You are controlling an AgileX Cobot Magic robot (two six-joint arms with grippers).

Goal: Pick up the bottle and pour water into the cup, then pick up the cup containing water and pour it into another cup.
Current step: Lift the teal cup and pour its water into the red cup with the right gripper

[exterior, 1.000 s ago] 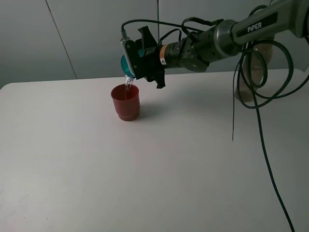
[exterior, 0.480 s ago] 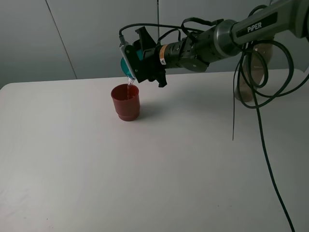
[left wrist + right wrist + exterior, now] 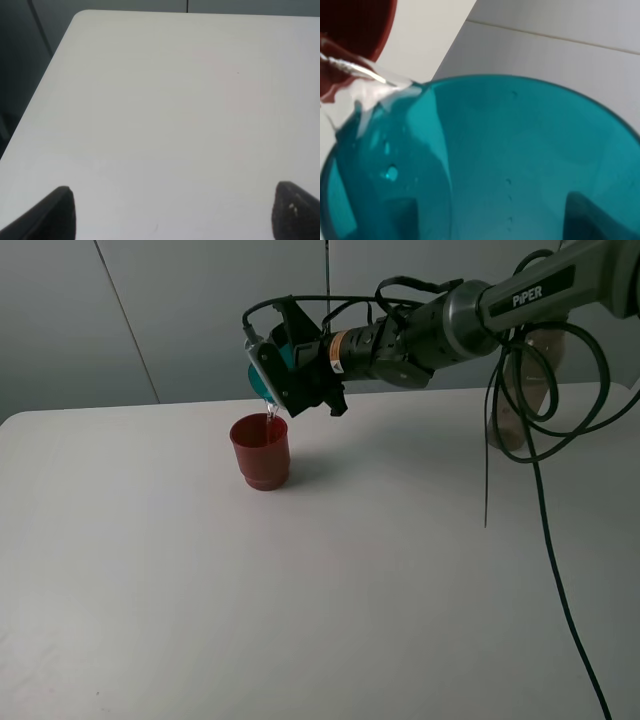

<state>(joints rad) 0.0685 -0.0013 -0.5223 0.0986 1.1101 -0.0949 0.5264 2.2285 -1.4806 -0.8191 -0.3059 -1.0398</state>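
My right gripper [image 3: 282, 362] is shut on the teal cup [image 3: 263, 377], holding it tipped on its side just above the dark red cup [image 3: 262, 452]. A thin stream of water [image 3: 270, 417] falls from the teal rim into the red cup. In the right wrist view the teal cup [image 3: 510, 165] fills the frame, with water [image 3: 357, 70] running off its lip toward the red cup [image 3: 355, 30]. The bottle [image 3: 527, 390] stands at the back right, partly behind cables. My left gripper [image 3: 177, 212] hangs open over bare table.
Black cables [image 3: 545, 540] hang from the right arm down across the right side of the white table [image 3: 300, 620]. In the left wrist view, the table's far left corner [image 3: 80, 15] meets a grey wall.
The right gripper has tipped the teal cup further. The stream into the red cup has thinned.
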